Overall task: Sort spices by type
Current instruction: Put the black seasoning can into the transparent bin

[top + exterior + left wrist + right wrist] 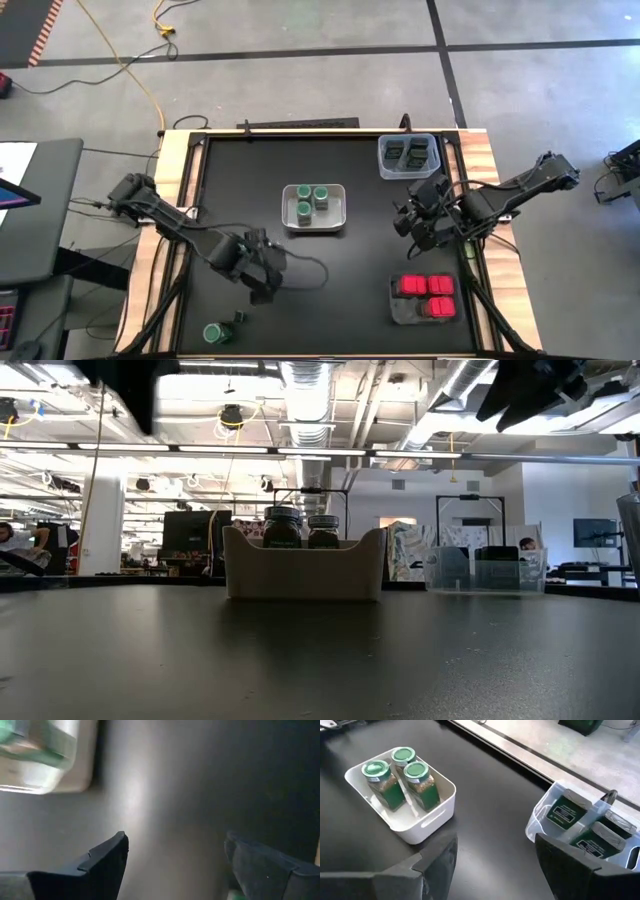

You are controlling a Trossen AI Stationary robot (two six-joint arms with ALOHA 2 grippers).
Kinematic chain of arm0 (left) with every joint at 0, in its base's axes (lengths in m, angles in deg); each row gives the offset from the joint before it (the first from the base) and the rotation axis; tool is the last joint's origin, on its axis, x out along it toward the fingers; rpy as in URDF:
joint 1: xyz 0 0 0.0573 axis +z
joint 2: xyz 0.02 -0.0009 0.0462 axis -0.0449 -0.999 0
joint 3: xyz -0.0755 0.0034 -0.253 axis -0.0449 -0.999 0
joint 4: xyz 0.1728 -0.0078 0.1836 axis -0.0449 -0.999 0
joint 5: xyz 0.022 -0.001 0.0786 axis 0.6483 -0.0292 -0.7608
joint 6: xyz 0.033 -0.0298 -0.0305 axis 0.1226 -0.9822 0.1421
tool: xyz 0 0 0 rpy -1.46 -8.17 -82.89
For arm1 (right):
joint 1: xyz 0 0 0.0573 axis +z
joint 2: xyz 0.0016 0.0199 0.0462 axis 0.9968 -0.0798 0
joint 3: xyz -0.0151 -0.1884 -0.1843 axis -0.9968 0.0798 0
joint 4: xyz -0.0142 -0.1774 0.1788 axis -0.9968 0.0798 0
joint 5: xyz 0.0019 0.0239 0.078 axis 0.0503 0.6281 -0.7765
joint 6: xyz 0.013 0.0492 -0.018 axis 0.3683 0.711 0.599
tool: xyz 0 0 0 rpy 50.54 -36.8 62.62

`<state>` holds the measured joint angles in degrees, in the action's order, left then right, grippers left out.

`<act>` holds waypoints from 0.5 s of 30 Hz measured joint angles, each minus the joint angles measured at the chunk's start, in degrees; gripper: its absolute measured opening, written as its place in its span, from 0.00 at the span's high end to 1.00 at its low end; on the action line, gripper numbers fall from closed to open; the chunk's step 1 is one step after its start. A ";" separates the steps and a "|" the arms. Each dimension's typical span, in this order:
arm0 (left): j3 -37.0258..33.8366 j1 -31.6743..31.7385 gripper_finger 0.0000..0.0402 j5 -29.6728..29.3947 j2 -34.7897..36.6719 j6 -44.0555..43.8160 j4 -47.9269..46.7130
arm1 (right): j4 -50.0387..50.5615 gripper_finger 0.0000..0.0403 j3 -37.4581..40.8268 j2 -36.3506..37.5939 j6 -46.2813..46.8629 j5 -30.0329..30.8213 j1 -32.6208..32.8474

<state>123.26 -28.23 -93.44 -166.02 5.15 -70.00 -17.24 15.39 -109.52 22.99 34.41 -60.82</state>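
Note:
Three green-lidded jars [402, 772] stand in a white tray [340, 222] at the table's middle. Dark tins [580, 825] stand in a clear tray [384, 160] at the far right. Red boxes [428, 296] lie in a dark tray [398, 310] at the near right. One green-lidded jar [213, 333] and a small dark tin [239, 318] stand loose on the table at the near left. My left gripper [175, 840] hangs open above the table just beyond those two [264, 288]. My right gripper [495, 840] hovers open between the clear tray and the red boxes [416, 226].
The black table top [340, 280] lies bare between the white tray and the near edge. Wooden strips run along the table's left side [160, 220] and right side [490, 170]. In the low view the white tray [303, 575] and clear tray [485, 572] stand at the far side.

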 joint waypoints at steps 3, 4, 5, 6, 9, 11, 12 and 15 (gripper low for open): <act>1.85 -2.14 0.21 7.31 -2.30 2.03 -2.03 | 0.90 0.27 0.00 -0.09 -0.10 -0.02 0.00; 2.47 -3.02 0.21 9.05 -3.07 2.00 -2.39 | 1.25 0.27 0.00 -0.10 -0.12 -0.02 0.00; 3.03 -3.94 0.21 10.39 -3.76 1.67 -2.76 | 1.41 0.27 0.00 -0.09 -0.11 0.00 0.00; 3.59 -4.84 0.21 11.52 -4.42 1.19 -3.14 | 1.45 0.27 0.00 -0.09 -0.10 0.00 0.00; 4.80 -7.35 0.21 13.86 -5.70 -0.43 -4.53 | 1.63 0.27 0.00 -0.11 -0.11 -0.01 0.00; 4.85 -8.84 0.21 14.63 -6.03 -1.57 -5.77 | 1.63 0.27 0.00 -0.11 -0.10 0.00 0.00; 4.77 -9.61 0.21 14.73 -6.05 -2.47 -6.12 | 1.63 0.27 0.00 -0.11 -0.10 0.00 0.00; 4.23 -11.20 0.21 15.40 -5.99 -5.39 -6.23 | 1.63 0.27 0.00 -0.11 0.09 0.00 0.00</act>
<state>127.48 -39.43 -78.03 -172.00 -0.24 -76.22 -15.61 15.39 -109.63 23.08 34.41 -60.82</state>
